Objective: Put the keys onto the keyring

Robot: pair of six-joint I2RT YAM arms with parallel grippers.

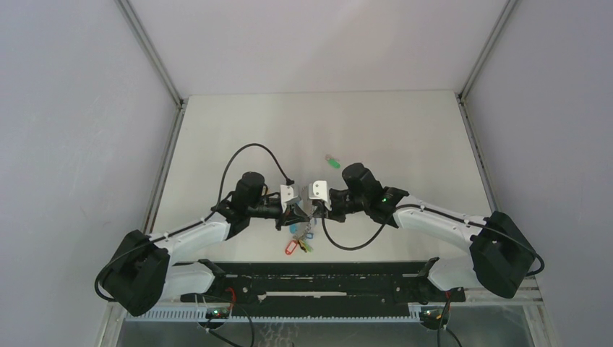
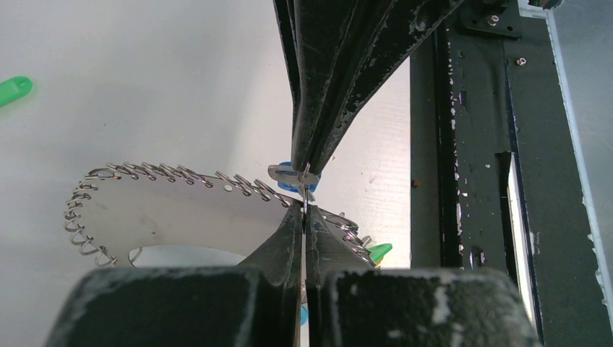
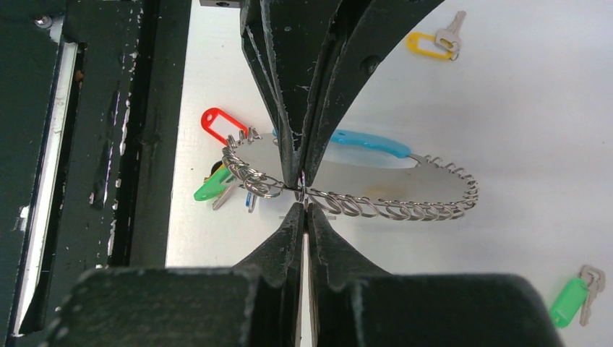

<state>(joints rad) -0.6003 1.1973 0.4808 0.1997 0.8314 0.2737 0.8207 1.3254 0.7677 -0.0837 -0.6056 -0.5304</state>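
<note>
Keyring sits at table centre, close to the near edge, pinched between both grippers. Its flat metal plate is edged with many small wire loops, with a turquoise sleeve on one arc. Red tag and green tag hang at the end nearest the black rail.

Left gripper is clenched tight on the ring wire. Right gripper is also clenched on the same wire, tip to tip with the left and almost touching it. Blue key is right at the pinch point, against the right fingertips; can't tell if it is threaded on.

Can't tell if the ring's low arc touches the table.

Green key lies loose on the table, just beyond the right wrist and apart from the ring. Yellow key is also loose, well apart from the ring.

The rail runs along the near edge, just beside the tags, so room is tight there. There is open tabletop beyond the ring and out to both sides, up to the side walls. Both arms reach inward from the corners, elbows out.
</note>
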